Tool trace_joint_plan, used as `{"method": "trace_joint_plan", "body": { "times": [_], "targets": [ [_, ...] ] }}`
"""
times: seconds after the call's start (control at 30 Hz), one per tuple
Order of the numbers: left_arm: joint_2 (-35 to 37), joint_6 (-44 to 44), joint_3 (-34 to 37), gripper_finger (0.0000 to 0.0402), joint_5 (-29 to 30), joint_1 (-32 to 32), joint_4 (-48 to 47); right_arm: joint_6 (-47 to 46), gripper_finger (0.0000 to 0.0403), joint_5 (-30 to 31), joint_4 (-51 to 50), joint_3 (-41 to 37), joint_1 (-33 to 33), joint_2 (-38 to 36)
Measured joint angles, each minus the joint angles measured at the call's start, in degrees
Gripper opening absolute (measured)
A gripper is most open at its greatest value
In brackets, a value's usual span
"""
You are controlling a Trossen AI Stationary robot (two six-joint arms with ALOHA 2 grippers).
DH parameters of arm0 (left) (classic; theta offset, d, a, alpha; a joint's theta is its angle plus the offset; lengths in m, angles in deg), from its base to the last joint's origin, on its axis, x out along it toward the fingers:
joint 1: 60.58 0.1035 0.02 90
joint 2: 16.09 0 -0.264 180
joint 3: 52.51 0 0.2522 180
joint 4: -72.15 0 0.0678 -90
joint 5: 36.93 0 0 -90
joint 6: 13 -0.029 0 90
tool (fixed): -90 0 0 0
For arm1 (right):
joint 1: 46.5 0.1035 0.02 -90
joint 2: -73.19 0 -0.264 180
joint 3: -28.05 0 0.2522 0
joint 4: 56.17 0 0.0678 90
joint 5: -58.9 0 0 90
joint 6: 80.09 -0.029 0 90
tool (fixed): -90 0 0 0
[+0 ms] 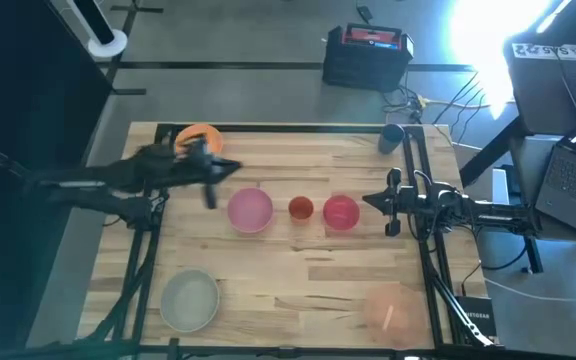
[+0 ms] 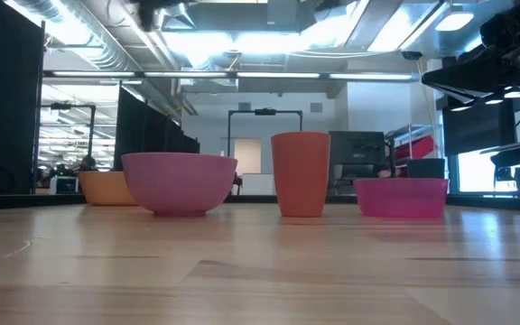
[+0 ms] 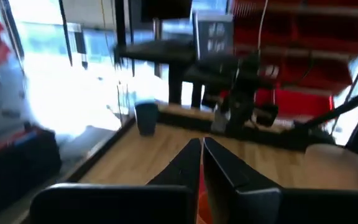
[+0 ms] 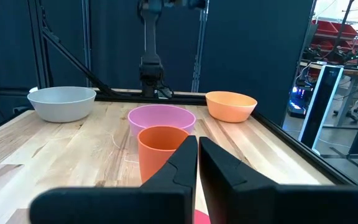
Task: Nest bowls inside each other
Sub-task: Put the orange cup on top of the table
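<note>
Five bowls rest on their bases, apart from one another, on the wooden table (image 1: 298, 270). An orange bowl (image 1: 198, 136) is at the far left, a pale pink bowl (image 1: 250, 210) and a red bowl (image 1: 340, 212) are in the middle, a whitish-grey bowl (image 1: 189, 300) is near left, and a translucent peach bowl (image 1: 393, 305) is near right. My left gripper (image 1: 230, 168) hovers shut above the table between the orange and pink bowls, pointing toward the right edge (image 3: 201, 146). My right gripper (image 1: 373, 200) waits shut at the right, beside the red bowl (image 4: 197, 146).
A small orange-red cup (image 1: 300, 208) stands between the pink and red bowls. A dark blue cup (image 1: 392, 137) stands at the far right corner. Arm frames run along both side edges. Bare wood lies between the grey and peach bowls.
</note>
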State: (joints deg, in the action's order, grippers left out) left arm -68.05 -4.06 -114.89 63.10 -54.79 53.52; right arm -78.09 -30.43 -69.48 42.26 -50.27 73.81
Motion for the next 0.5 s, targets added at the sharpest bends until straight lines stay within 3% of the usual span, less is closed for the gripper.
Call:
{"method": "trace_joint_plan", "body": {
  "times": [0.17, 0.23, 0.5],
  "targets": [
    [-21.3, 2.6, -18.9, 0.0004, -0.9, 0.7, -11.1, -1.8, 0.0001, 0.0, 0.0, 0.0, 0.0, 0.0],
    [-27.5, 4.3, -26.5, 0.0018, -4.4, 1.7, -18.2, -4.7, 0.0001, -0.1, 0.0, 0.0, 0.0, 0.0],
    [-48.8, 2.6, -53.2, 0.0131, -11.3, 2.1, -45.0, -12.4, 0.0001, -0.2, 0.1, 0.0, 0.0, 0.0]
  ]
}}
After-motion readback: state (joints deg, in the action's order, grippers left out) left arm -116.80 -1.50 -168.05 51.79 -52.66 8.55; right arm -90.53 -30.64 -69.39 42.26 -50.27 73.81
